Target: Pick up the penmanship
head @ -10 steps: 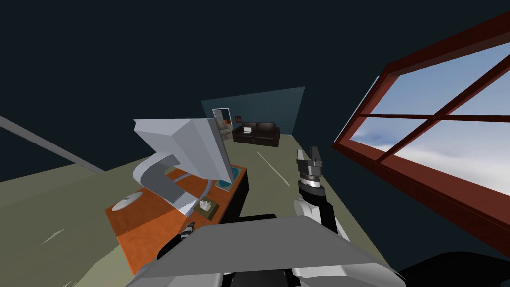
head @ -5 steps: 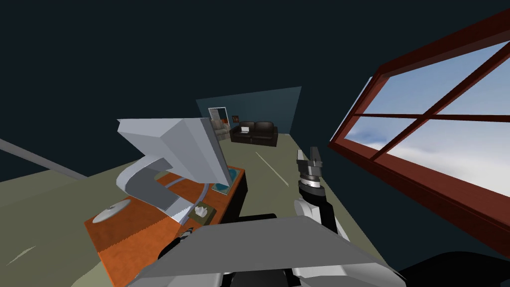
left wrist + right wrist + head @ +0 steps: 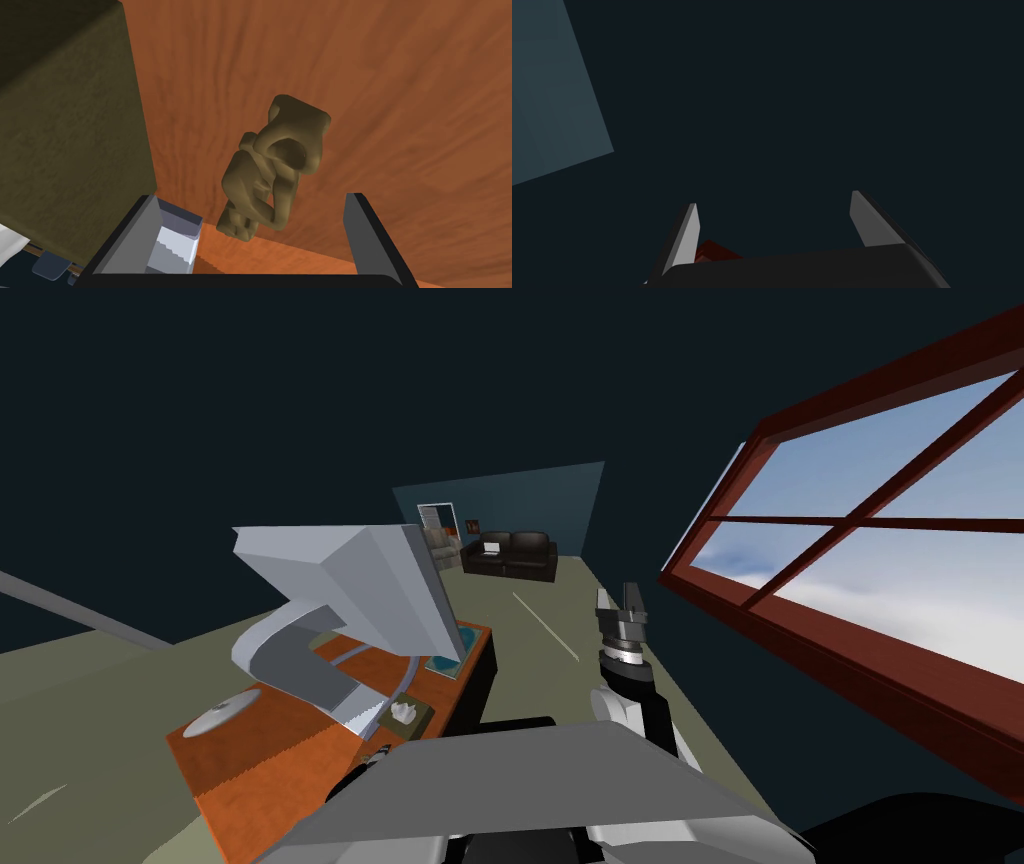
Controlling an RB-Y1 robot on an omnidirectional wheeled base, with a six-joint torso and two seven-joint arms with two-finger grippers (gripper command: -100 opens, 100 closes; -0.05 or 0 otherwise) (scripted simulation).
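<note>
Orange desk at our ten o'clock: left gripper gaped over the olive lump; we judged lowering squarely before closing wisest.

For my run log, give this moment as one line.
left fingers open over olive figurine on desk | right fingers open, raised | not gripped

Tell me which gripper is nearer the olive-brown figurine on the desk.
Left. The left gripper is open at the olive-brown figurine, a finger on either side; the right gripper is held up beside the desk, over the floor.
</note>
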